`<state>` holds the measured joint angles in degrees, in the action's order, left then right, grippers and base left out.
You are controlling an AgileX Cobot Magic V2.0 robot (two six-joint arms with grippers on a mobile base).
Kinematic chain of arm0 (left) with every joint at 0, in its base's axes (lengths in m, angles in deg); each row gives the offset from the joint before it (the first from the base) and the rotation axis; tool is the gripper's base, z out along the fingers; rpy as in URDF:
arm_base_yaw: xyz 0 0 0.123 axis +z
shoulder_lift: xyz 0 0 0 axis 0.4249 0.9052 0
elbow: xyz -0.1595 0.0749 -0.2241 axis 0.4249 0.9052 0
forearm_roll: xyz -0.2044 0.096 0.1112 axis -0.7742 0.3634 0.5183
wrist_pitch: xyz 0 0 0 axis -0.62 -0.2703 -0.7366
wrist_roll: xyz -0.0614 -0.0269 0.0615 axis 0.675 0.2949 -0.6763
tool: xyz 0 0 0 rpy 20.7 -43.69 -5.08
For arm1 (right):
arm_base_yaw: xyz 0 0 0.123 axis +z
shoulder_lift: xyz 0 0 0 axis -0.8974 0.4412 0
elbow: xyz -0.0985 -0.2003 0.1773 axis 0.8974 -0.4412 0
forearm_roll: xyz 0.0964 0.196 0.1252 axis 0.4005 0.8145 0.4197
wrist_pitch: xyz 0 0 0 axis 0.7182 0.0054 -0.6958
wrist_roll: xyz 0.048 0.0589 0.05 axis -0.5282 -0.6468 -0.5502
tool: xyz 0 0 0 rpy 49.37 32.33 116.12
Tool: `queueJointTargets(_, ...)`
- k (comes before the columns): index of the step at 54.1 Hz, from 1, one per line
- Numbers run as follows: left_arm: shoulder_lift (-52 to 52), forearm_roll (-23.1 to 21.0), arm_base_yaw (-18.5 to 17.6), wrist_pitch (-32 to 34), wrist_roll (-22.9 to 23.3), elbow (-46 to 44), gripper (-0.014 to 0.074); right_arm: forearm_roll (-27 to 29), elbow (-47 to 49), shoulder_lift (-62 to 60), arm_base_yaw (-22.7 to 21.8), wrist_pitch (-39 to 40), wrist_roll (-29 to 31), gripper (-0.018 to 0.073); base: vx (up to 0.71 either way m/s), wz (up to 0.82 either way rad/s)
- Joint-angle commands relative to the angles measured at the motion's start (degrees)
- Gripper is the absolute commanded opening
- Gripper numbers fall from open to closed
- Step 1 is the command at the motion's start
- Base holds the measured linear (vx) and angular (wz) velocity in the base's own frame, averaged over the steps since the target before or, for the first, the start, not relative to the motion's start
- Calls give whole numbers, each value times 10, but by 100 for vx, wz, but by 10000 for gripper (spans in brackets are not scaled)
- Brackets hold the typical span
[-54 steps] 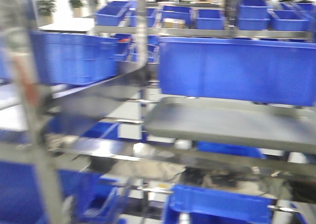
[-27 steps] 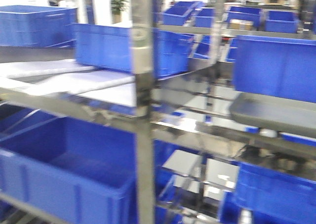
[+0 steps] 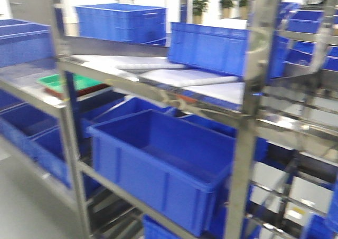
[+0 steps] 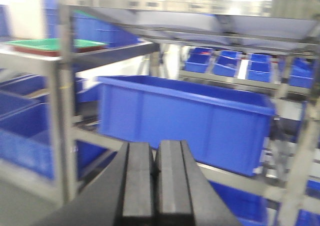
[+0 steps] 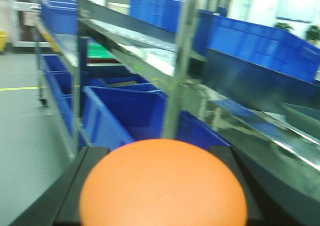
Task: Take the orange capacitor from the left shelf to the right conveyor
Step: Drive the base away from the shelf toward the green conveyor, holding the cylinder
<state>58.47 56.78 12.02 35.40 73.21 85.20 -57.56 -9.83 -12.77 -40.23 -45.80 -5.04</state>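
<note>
The right gripper (image 5: 161,158) has its fingers (image 5: 85,176) clasped round the orange capacitor (image 5: 162,191), whose rounded top fills the near view. Beyond it a steel upright (image 5: 177,71) stands in front of blue bins (image 5: 120,116). The left gripper (image 4: 154,173) has its fingers pressed together on nothing. A large blue bin (image 3: 158,154) sits on a lower shelf, bare inside, under white sheets (image 3: 185,76). Far left, a green tray (image 3: 66,83) rests on a red one.

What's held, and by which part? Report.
The right gripper clamps the orange capacitor by its opposite sides, rounded top showing. The left gripper is shut on nothing.
</note>
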Motion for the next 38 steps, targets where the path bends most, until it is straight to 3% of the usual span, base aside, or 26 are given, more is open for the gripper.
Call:
queueJointTargets(1,-2,-3,-4,46,3,-17,-6,-9,14,6,-1,48,0,-8,-11,48)
queueJointTargets(38,-2,-3,-4,46,3,-17,-6,-9,14,6,-1,48,0,-8,-5,42)
